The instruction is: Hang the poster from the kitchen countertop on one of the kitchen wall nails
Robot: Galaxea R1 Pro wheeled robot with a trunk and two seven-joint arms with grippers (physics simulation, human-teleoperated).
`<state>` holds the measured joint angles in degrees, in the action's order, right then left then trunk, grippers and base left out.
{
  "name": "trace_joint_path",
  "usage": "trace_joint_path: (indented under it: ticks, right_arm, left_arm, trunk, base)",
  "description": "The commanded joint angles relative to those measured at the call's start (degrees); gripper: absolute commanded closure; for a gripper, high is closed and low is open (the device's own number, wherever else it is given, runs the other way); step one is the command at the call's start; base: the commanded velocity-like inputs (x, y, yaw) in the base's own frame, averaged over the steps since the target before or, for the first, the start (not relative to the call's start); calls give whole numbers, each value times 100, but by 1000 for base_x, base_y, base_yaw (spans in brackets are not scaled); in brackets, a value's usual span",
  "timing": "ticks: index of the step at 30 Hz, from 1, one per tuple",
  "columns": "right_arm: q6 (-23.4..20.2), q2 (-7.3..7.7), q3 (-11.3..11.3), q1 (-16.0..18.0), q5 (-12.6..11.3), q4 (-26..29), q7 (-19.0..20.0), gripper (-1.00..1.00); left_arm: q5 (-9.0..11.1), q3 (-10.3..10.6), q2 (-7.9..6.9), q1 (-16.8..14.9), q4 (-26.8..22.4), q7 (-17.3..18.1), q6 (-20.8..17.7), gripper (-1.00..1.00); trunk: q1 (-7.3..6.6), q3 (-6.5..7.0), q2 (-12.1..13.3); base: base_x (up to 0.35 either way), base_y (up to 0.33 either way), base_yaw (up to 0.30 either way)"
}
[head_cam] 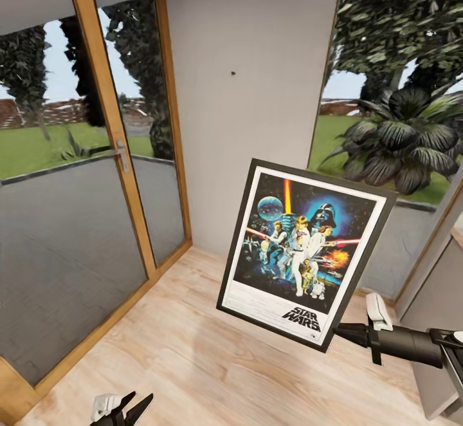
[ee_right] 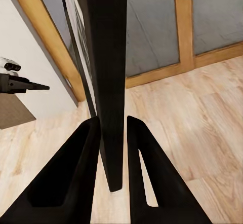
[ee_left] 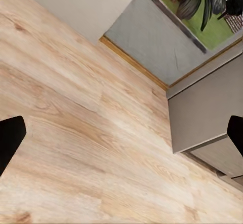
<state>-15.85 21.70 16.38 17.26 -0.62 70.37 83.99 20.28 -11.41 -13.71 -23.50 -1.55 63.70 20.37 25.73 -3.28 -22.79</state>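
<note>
The black-framed Star Wars poster [head_cam: 305, 255] hangs tilted at centre-right, its lower corner pinched by the right gripper [ee_right: 112, 148]. Above it, a wall nail [head_cam: 233, 73] dots the grey wall [head_cam: 257, 40]. The left gripper [head_cam: 122, 408], bottom left, is spread.

The poster [head_cam: 302, 252] is showing a glossy printed face inside a thin matt black frame, which is sitting between the smooth, matt black fingers [ee_right: 76, 183] of the right gripper [ee_right: 112, 158]. Beneath the jaws, the floor [head_cam: 193, 361] is looking like pale, satin-finished wood planks with visible grain. Beyond the poster, the wall [head_cam: 251, 91] is appearing matt grey and the door frame [head_cam: 106, 104] warm varnished wood.
</note>
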Motion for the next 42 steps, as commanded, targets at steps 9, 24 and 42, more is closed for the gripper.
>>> trace_joint_path:
  ticks: [9, 24, 42]
  right_arm:
    - [-71, 0, -3, 6, -9, 3, 30, 100]
    - [-75, 0, -3, 6, -9, 3, 30, 100]
    - [-76, 0, -3, 6, -9, 3, 30, 100]
  left_arm:
    - [-41, -45, 0, -6, 6, 16, 28, -100]
    - [-41, -44, 0, -6, 6, 19, 28, -100]
    - [-41, -44, 0, -6, 6, 20, 28, -100]
  trunk:
    - [5, -13, -13]
    - [5, -13, -13]
    - [5, -13, -13]
  base:
    - [146, 327, 0]
    - [145, 327, -22]
    - [145, 327, -261]
